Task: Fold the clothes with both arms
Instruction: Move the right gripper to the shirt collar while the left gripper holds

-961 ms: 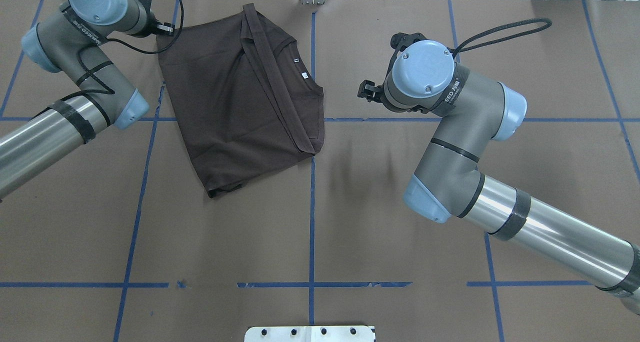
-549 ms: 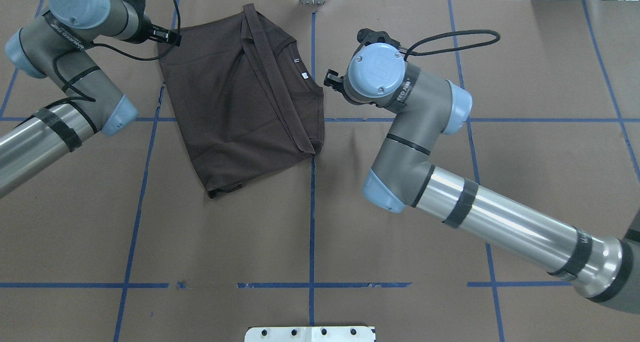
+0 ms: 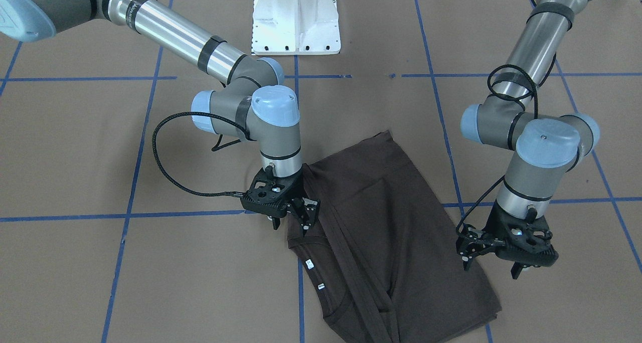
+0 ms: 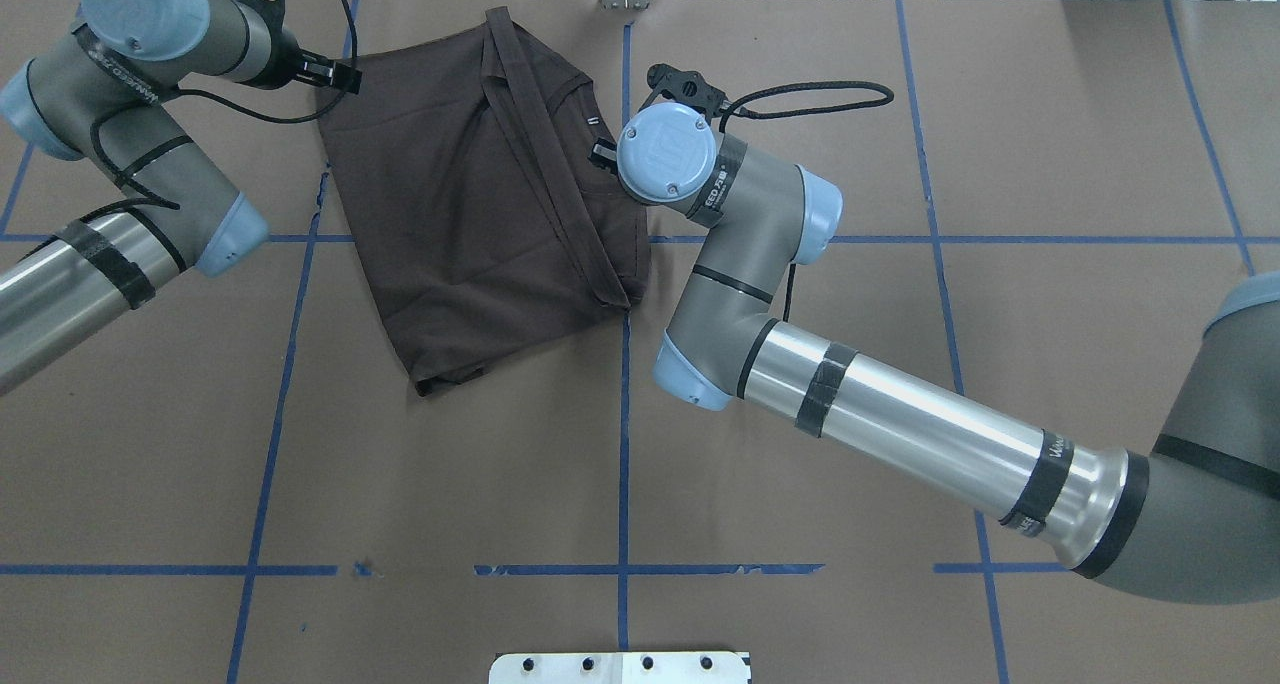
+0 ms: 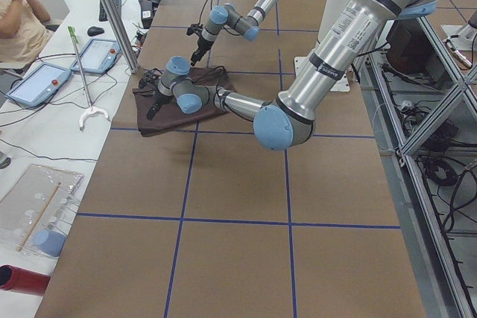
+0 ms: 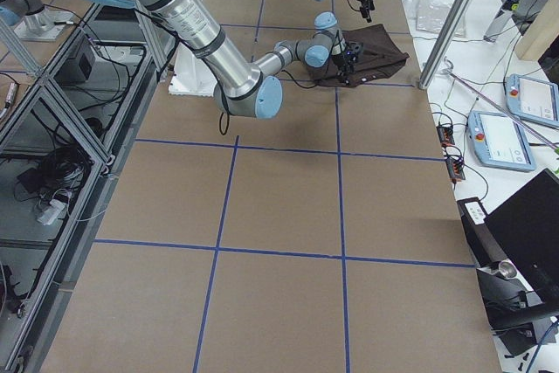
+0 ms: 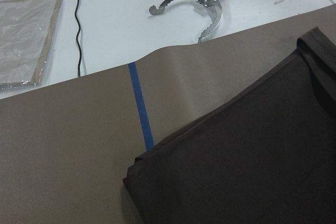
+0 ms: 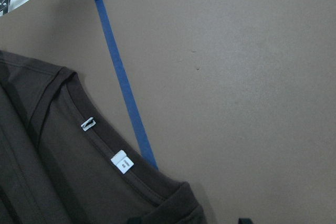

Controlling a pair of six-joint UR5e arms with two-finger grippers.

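The dark brown T-shirt (image 4: pixel 470 204) lies folded lengthwise near the table's far edge, its collar and white neck labels (image 8: pixel 122 162) on the side toward the right arm. My right gripper (image 3: pixel 291 221) hovers open at that collar-side edge (image 8: pixel 173 203), holding nothing. In the overhead view its wrist hides most of it. My left gripper (image 3: pixel 490 267) hangs open just above the shirt's opposite edge (image 7: pixel 157 166), near a corner, also with nothing in it. In the overhead view the left gripper (image 4: pixel 330 69) sits at the shirt's far left corner.
Blue tape lines (image 4: pixel 623 414) grid the brown table cover. The white pedestal base (image 3: pixel 296 22) stands at the robot's side. Beyond the far edge lie a metal grabber tool (image 7: pixel 205 3), a plastic bag (image 7: pixel 26 35) and tablets (image 5: pixel 45 83); a person (image 5: pixel 19 13) sits there.
The right arm has swung left across the table, from well clear of the shirt to its collar-side edge. The left arm has shifted only slightly by the far left corner.
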